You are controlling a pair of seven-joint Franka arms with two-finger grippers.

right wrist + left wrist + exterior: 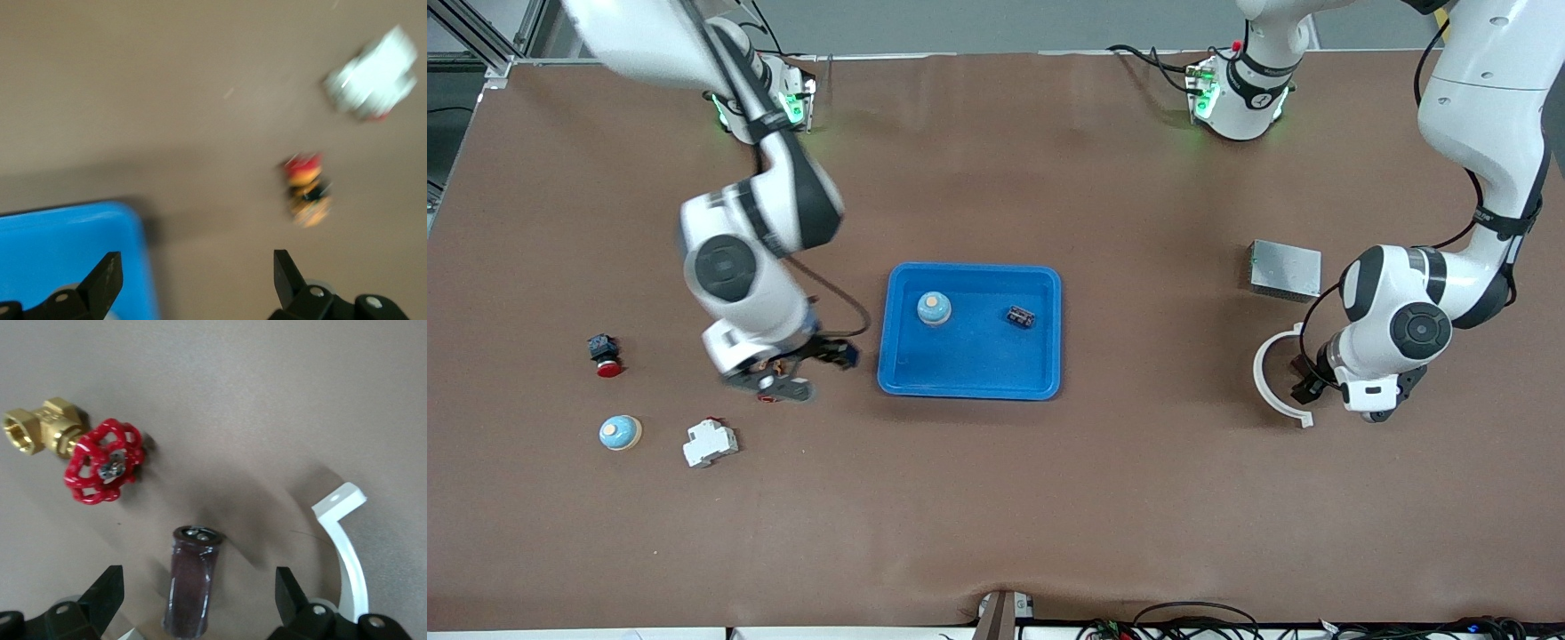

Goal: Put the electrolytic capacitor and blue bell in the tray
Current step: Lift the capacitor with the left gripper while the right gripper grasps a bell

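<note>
Dark-brown and glossy-sleeved, the electrolytic capacitor down on the bare table toward the left arm's end, between the widely spread fingers of the left gripper — not gripped, a clear gap on each side. Hidden beneath that gripper in the front view; lying or standing, cannot tell. Probably light and rigid, a metal can under slick film, so apt to roll or squirt out of a loose pinch. Best taken across the middle of the round body, clear of the terminal end, firmly but without crushing. Just beside it a white curved bracket; near it a brass valve with a red handwheel. Outward to the bright-blue tray at mid-table, well apart from the capacitor. Holding a blue bell, dome up, and a small dark part, the two apart and neither touching the rim. Bell half of the job judged done — capacitor not yet in. Right gripper well above the table just beside the tray's rim toward the right arm's end, jaws wide and empty. Farther toward that end a white circuit breaker, a second blue bell and a red-capped push button. Grey metal box farther from the front camera than the bracket.
</note>
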